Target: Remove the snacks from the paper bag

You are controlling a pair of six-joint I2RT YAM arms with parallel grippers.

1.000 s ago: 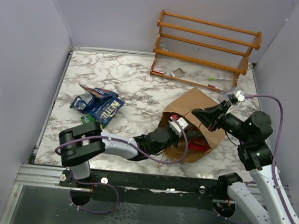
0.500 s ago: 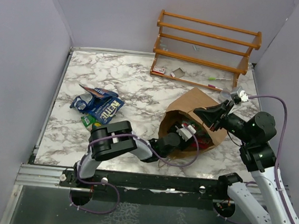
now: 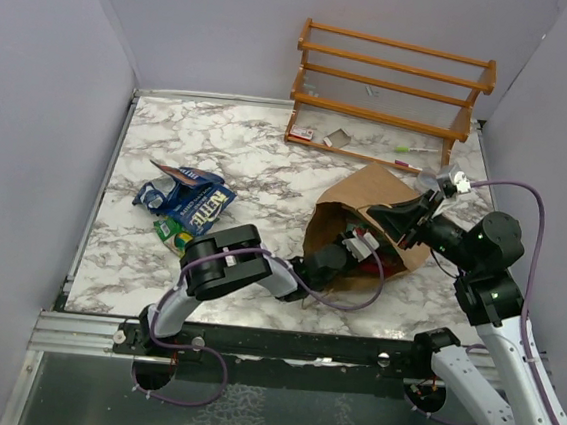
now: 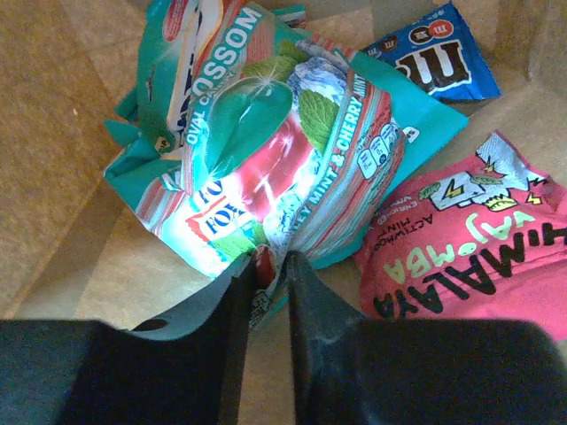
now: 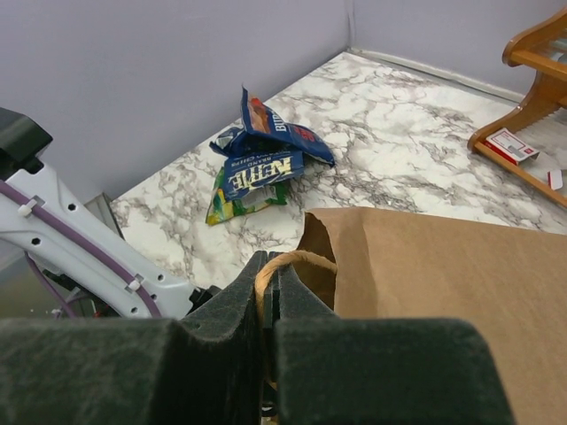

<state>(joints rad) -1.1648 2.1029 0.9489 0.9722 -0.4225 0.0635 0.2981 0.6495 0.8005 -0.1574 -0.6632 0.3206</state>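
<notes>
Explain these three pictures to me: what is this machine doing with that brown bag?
It is two robot arms bolted at a table's edge. One picture looks down from above; the other two come from cameras on the wrists. The right gripper pinches the string handle of the paper bag, which lies on its side. The left gripper, reaching inside, nips the edge of a teal-red packet; a pink packet and a small blue packet lie beside it. Out on the marble table lie dark blue packets, and behind stands a wooden rack.
</notes>
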